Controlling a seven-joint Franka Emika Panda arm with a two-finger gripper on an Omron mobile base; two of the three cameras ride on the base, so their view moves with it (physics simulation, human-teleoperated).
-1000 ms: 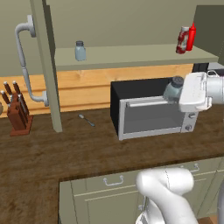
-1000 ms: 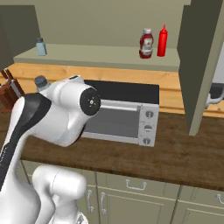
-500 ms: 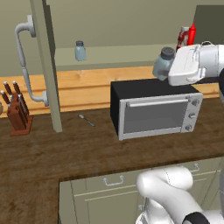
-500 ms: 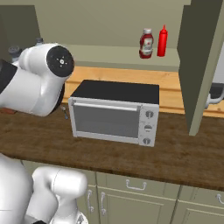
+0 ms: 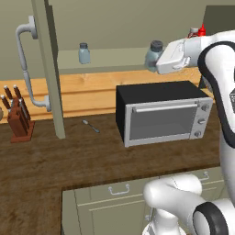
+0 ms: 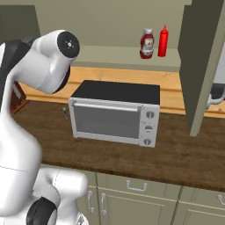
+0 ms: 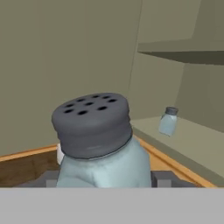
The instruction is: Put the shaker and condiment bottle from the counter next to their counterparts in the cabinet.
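One shaker (image 7: 98, 144) sits clenched in the gripper (image 7: 103, 179), lower centre; its counterpart (image 7: 168, 121) stands right of centre.

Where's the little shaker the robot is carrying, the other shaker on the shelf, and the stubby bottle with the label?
shaker (image 7: 94, 127): hand view, on its grey cap.
shelf shaker (image 5: 84, 53): left base view, on its glass body.
condiment bottle (image 6: 146, 44): right base view, on its label.
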